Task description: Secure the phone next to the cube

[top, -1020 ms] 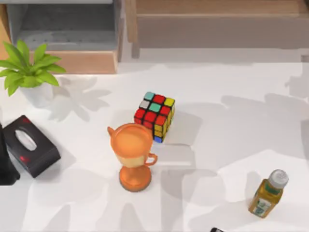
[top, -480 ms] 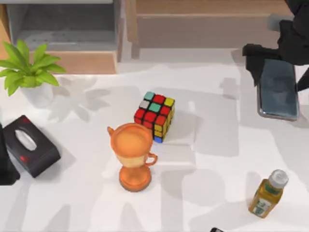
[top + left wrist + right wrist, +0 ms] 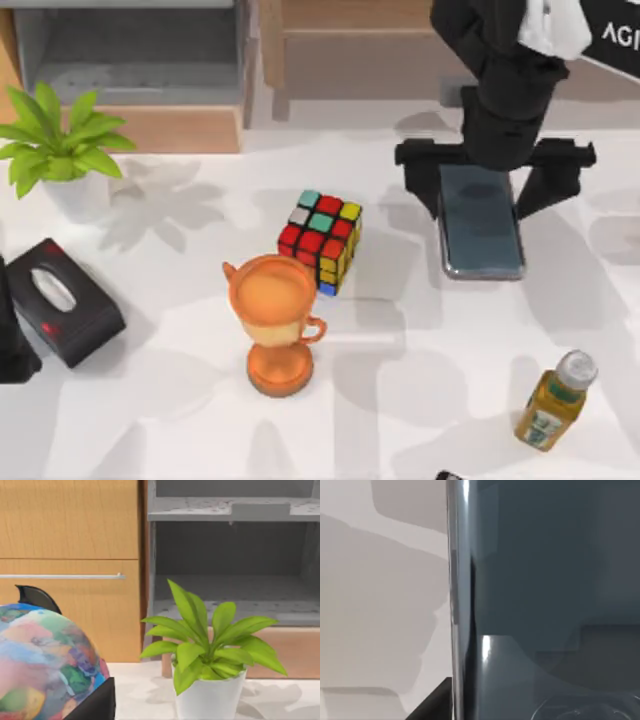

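Table (image 3: 560,300), white, cluttered. Right arm reaches in from the far right; left arm parked at the left edge by the tissue box (image 3: 62,300).

Right gripper (image 3: 478,170) is above the far end of the phone (image 3: 482,225). Its fingers (image 3: 418,165) stand wide to either side of the slab. Judged gripping the phone and carrying it flat, face up; actual contact cannot be made out from above. The right wrist view has the phone's (image 3: 545,580) glossy face and silver rim pressed close to the lens, which fits a hold.

Phone sits to the right of the cube (image 3: 321,240), near but apart, bare table between.

Step in hand, by my reading: carry the phone leftward and set it down beside the cube.

To do it well:
- keep the slab level
- stop short of the cube so no edge knocks it
- stay clear of the trophy cup (image 3: 276,320) in front of the cube
- lower fully flat before letting go
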Robot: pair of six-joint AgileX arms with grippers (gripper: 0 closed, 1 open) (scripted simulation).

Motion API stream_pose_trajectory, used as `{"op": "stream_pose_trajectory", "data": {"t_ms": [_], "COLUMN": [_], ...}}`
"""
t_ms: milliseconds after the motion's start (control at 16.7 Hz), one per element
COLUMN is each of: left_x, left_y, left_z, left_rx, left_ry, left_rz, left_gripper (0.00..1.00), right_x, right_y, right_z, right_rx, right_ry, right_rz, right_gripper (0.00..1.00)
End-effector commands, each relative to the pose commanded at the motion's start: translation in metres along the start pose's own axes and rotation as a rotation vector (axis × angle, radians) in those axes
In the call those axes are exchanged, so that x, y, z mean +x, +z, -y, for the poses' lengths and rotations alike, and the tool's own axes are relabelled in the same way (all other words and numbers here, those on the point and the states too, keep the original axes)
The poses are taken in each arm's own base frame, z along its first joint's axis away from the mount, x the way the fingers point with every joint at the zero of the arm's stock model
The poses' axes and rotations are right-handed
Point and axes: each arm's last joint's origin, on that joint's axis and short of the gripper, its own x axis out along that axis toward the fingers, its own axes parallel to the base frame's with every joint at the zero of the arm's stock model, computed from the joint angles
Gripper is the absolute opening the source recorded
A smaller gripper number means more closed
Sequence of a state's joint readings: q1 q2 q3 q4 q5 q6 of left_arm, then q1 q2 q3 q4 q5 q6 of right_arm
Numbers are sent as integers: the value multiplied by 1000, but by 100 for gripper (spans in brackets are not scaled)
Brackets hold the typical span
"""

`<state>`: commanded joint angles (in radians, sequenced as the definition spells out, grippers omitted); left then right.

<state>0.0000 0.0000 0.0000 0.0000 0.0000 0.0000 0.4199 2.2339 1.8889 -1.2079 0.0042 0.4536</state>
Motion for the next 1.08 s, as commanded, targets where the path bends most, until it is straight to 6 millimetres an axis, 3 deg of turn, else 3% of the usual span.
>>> {"op": "stream_pose_trajectory", "data": {"t_ms": [180, 1080], "left_x": [0, 0], "left_y": [0, 0], "left_z": [0, 0], "left_rx": [0, 0], "left_ry": [0, 0], "left_rz": [0, 0], "left_gripper": [100, 100], "right_x": [5, 6], "right_y": [-1, -3], "right_z": [-8, -3], "right_rx": [-13, 3], "right_ry": [-7, 27], "right_rz": [-1, -30], "right_gripper": [0, 0]}}
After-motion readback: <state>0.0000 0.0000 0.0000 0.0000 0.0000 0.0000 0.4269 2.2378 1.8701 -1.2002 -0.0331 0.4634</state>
